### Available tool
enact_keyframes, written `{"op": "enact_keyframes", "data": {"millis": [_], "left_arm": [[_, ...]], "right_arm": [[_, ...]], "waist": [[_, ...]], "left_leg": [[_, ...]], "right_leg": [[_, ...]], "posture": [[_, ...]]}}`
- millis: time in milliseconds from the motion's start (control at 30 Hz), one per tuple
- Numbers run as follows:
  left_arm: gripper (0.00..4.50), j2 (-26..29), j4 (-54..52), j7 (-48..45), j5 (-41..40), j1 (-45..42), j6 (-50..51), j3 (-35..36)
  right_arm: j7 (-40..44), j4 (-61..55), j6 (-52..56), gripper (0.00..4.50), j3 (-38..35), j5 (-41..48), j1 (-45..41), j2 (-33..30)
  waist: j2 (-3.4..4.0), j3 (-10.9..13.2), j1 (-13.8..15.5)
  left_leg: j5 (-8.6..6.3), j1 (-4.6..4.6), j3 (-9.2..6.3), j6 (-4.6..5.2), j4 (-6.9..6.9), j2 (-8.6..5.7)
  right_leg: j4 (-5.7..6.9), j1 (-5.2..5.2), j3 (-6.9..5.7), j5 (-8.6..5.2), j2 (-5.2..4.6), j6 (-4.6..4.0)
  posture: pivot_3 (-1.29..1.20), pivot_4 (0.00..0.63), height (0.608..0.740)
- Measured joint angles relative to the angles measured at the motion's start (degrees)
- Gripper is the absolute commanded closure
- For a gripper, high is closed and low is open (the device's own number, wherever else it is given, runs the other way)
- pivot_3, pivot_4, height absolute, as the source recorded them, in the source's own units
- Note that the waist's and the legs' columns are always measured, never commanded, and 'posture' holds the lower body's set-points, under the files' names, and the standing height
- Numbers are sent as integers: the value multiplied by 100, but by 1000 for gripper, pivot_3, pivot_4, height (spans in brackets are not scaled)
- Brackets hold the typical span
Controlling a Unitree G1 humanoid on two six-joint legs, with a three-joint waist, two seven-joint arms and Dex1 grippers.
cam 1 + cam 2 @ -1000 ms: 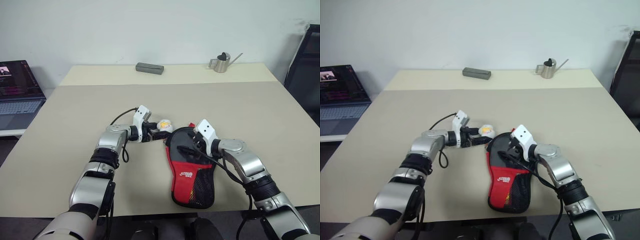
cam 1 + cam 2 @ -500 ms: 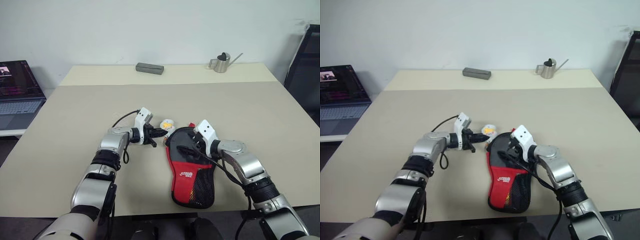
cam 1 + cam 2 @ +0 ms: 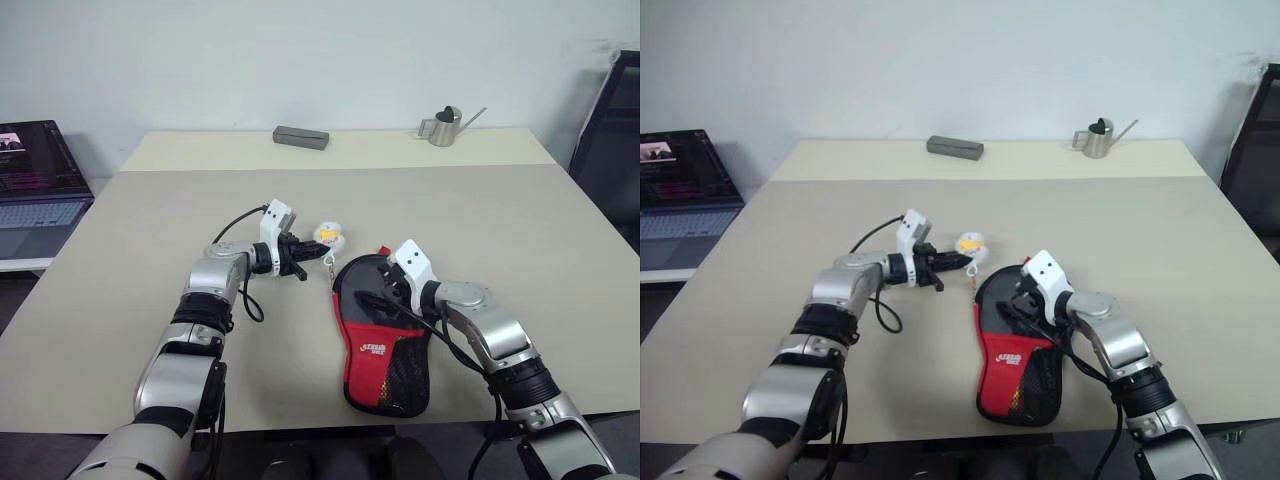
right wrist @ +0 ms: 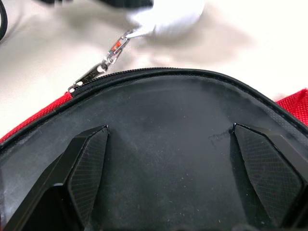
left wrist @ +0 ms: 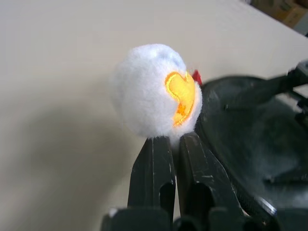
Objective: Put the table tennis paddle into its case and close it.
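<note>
The case is black with a red-and-black mesh part bearing a white logo, its fluffy charm white with orange, on a beige counter.

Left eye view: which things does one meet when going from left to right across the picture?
Laptop → left gripper → pompom → case → watering can

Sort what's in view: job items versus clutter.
Job: case; white pompom zip pull, pinched by left gripper; right gripper, open over the case.
Clutter: watering can; grey block; laptop.
</note>
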Motion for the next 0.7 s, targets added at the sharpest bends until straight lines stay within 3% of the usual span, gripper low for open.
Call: {"op": "enact_keyframes", "data": {"millis": [700], "left_arm": [[4485, -540, 2049, 726, 558, -1259, -1309, -105]], "right_arm": [[-327, -11, -1, 0, -25, -138, 111, 349]], "waist": [[-16, -14, -34]], "left_leg": [[0, 5, -1, -1, 0, 0]], "right_leg": [[4, 2, -1, 3, 3, 5]], "posture": [[0, 150, 740]]}}
